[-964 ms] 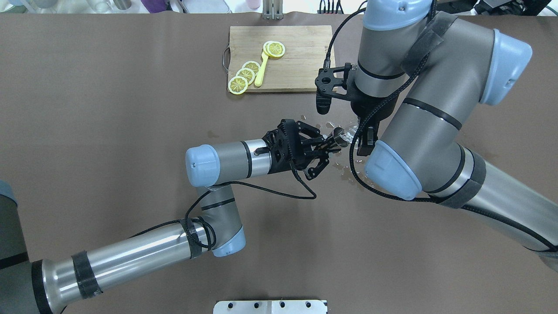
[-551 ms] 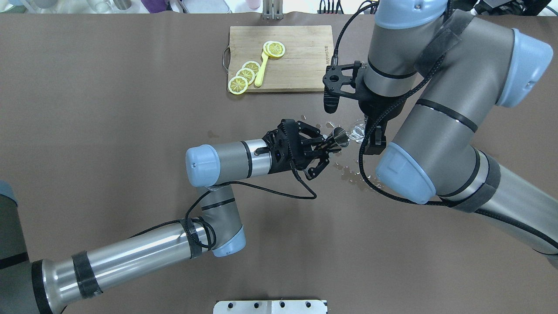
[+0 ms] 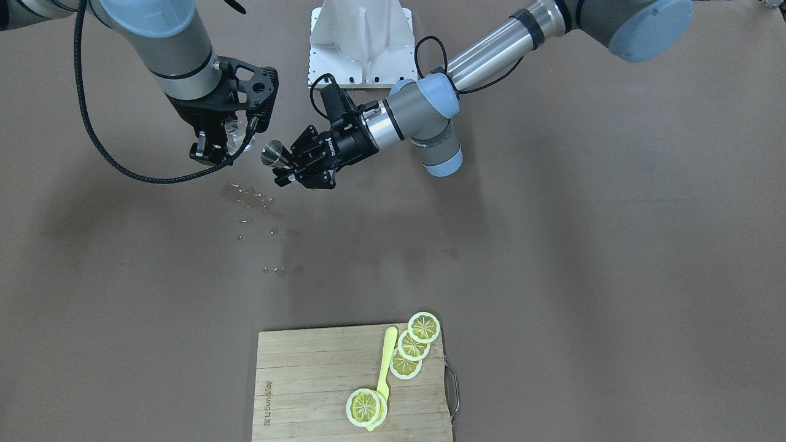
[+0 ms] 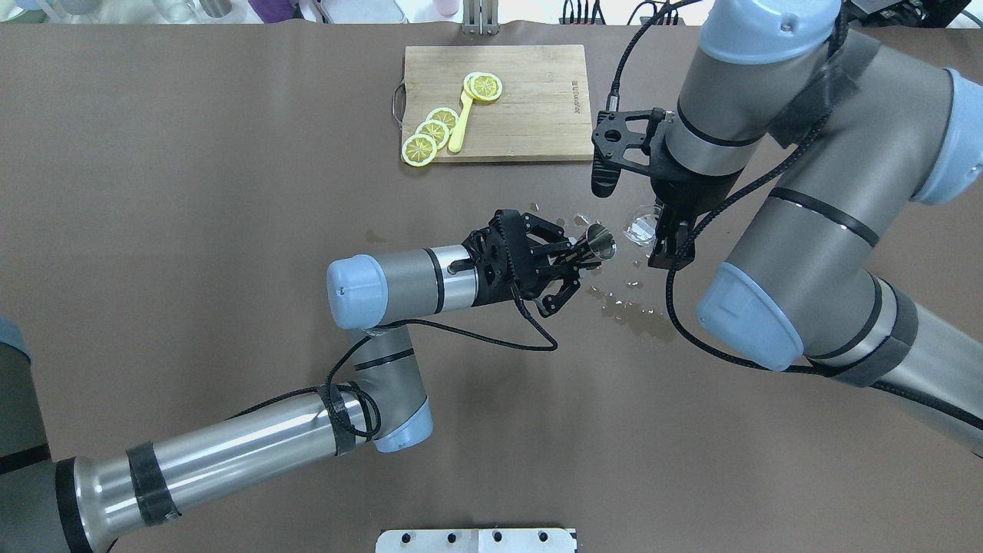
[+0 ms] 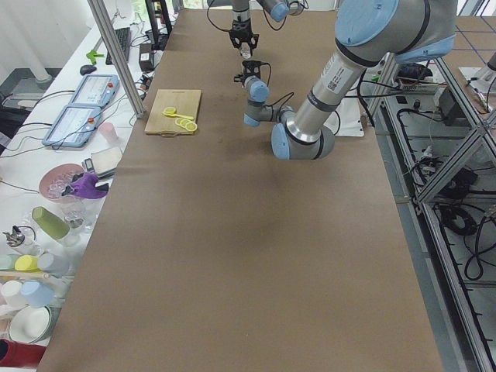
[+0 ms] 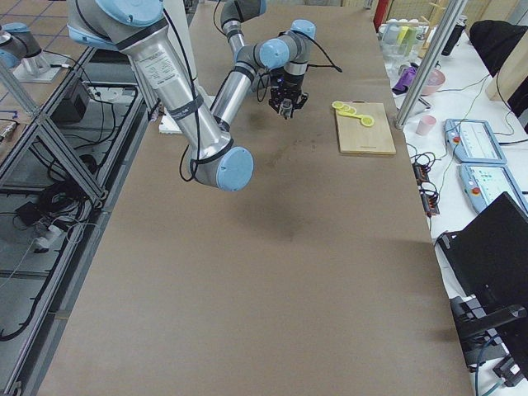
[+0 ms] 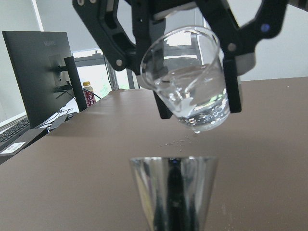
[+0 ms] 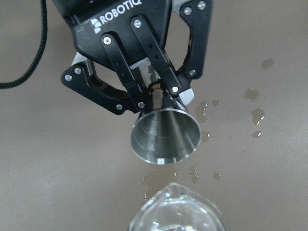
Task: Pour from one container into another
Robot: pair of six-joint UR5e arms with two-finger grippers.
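Grey steel nearest the robot: jigger (image 4: pixel 599 244) held mouth up above the table (image 4: pixel 192 192), pinched at its narrow waist by the left gripper (image 4: pixel 577 257), jaws drawn in tight around that neck. Probably gripped there to leave both cones free and to keep the mouth clear for the stream. Inside of the open cone bare and dry-looking from the right wrist camera.

Just beyond that mouth, apart from it and a little higher: glass cup (image 7: pixel 187 79), tilted toward the jigger, clear liquid pooled in its low side, a drop hanging under the base. Held by its wall in the right gripper (image 3: pixel 226 140), jaws closed to the cup's width, rim left open, seemingly to pour into the jigger.

Underneath, scattered droplets (image 3: pixel 252 199) on the brown cover, a sign of a pour not wholly caught. Worth levelling the cup before any travel.

Farthest off, well apart from both arms: wooden cutting board (image 4: pixel 530 123) with lemon slices (image 4: pixel 434 130) and a yellow spoon (image 4: pixel 459 130).
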